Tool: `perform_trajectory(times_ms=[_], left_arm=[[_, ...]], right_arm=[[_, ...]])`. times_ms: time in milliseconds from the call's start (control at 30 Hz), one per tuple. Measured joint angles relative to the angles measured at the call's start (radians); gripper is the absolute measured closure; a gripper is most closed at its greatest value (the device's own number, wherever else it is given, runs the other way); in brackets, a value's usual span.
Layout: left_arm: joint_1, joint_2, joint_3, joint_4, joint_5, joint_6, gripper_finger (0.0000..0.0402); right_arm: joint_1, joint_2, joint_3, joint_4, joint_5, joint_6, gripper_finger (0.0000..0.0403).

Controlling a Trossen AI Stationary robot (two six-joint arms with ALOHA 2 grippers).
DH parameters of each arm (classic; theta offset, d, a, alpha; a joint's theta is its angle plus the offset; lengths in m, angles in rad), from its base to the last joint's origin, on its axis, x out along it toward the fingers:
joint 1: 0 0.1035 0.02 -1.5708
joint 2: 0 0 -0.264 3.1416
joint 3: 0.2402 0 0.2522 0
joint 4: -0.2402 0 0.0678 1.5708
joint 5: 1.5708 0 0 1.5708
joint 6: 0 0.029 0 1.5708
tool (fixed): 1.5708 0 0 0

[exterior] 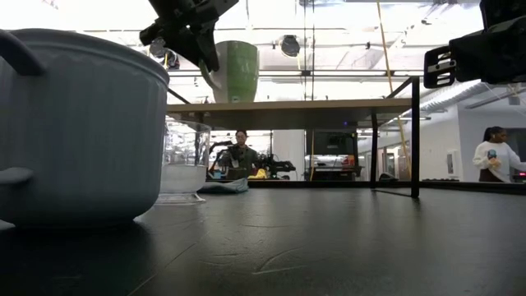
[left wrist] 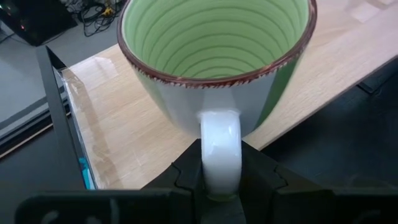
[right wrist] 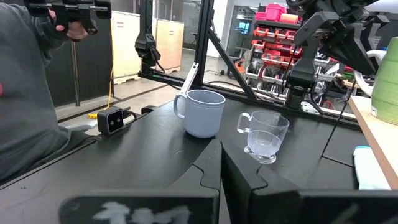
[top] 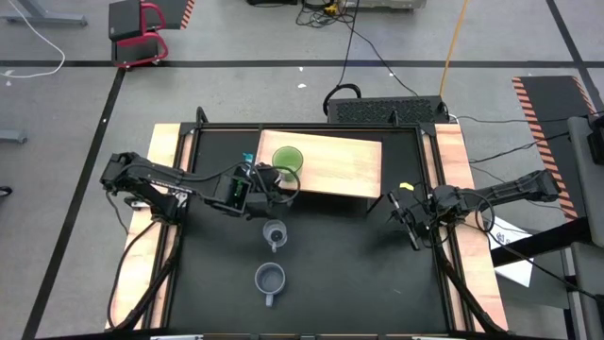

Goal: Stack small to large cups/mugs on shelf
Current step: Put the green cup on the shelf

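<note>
Left hand (left wrist: 221, 186) clamps the lime-green mug (left wrist: 217, 62) by its handle over the shelf (top: 330, 161). Recommend lowering level until seated, then releasing. Right hand (top: 408, 223) clenched, idle.

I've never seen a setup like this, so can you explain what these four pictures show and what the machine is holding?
It is a robot with two dark arms at a black table, each ending in a two-finger pincer. One picture looks straight down, one sits level with the tabletop, and two come from cameras on the wrists. The left pincer grips the lime-green mug by its white handle, over the left end of the wooden shelf. A clear glass cup and a grey-blue mug stand on the table in front of the shelf. The right pincer waits, closed and empty, at the table's right side.
</note>
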Motion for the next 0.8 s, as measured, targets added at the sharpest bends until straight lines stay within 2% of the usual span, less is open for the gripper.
perform_trajectory(times_ms=[333, 800], left_arm=[[0.0, 0.0, 0.0, 0.07, 0.019, 0.083, 0.0318], [0.0, 0.0, 0.0, 0.058, 0.026, 0.105, 0.0317]], right_arm=[[0.0, 0.0, 0.0, 0.0, 0.0, 0.0, 0.0403], [0.0, 0.0, 0.0, -0.007, 0.0, 0.008, 0.0403]])
